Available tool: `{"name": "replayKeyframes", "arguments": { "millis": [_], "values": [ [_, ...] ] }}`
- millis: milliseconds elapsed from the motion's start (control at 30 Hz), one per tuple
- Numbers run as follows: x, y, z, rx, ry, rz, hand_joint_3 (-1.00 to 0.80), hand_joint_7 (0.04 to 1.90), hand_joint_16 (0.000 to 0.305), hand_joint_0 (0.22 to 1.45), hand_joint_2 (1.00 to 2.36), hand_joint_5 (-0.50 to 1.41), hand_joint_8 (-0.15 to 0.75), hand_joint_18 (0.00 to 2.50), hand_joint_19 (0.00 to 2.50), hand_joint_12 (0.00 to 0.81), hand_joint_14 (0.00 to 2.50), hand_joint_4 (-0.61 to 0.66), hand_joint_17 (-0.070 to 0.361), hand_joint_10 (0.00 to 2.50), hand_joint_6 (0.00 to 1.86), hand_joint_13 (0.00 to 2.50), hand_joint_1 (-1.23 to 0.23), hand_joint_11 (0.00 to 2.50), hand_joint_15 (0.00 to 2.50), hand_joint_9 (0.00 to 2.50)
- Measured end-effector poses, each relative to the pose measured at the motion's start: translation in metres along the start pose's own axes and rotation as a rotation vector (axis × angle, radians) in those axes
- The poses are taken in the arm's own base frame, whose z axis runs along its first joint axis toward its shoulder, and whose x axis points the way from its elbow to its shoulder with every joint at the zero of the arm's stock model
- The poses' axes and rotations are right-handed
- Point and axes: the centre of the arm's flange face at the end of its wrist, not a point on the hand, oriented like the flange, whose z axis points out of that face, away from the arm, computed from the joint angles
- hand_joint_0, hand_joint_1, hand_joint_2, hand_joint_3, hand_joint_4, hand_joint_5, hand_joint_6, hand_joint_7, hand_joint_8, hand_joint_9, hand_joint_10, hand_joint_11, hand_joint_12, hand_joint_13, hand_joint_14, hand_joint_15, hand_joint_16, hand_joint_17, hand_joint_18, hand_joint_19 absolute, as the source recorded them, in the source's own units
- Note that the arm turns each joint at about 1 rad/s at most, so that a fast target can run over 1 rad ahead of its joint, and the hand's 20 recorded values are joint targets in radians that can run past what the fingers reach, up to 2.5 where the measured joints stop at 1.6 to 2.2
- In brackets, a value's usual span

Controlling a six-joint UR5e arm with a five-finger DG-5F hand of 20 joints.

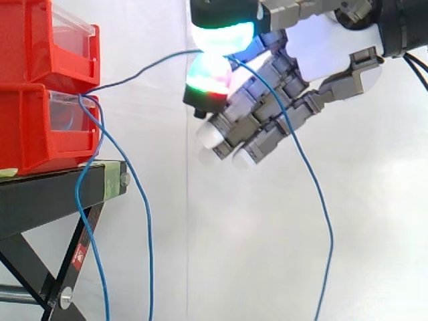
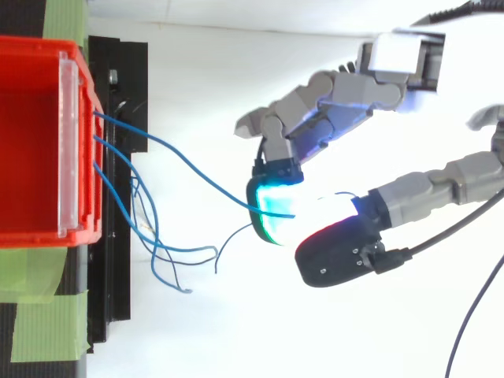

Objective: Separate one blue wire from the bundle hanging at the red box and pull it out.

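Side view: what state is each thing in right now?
hand: shut, pinching the separated wire.
separated wire: held up away from the bundle, tail dangling below the hand.
other wires: hanging slack at the red bins.
red bins: stacked on the black stand.

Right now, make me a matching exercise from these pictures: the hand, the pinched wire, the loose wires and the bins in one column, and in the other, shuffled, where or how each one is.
Things
1. hand
2. pinched wire
3. loose wires
4. bins

Place or state
A. stacked on the black stand
B. hanging down beside the stand
C. shut on one blue wire
D. running from the bins across to the hand

Pairs: 1-C, 2-D, 3-B, 4-A
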Motion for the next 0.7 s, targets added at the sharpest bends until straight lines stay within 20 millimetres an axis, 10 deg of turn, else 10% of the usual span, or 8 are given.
{"name": "replayKeyframes", "arguments": {
  "millis": [700],
  "values": [
    [0.018,-0.036,-0.031,0.120,0.020,0.006,-0.05,1.18,0.062,0.59,1.02,-0.09,0.335,0.47,0.26,0.436,0.01,-0.06,0.140,0.01,0.85,0.22,-0.86,0.35,0.23,0.69]
  ]
}}
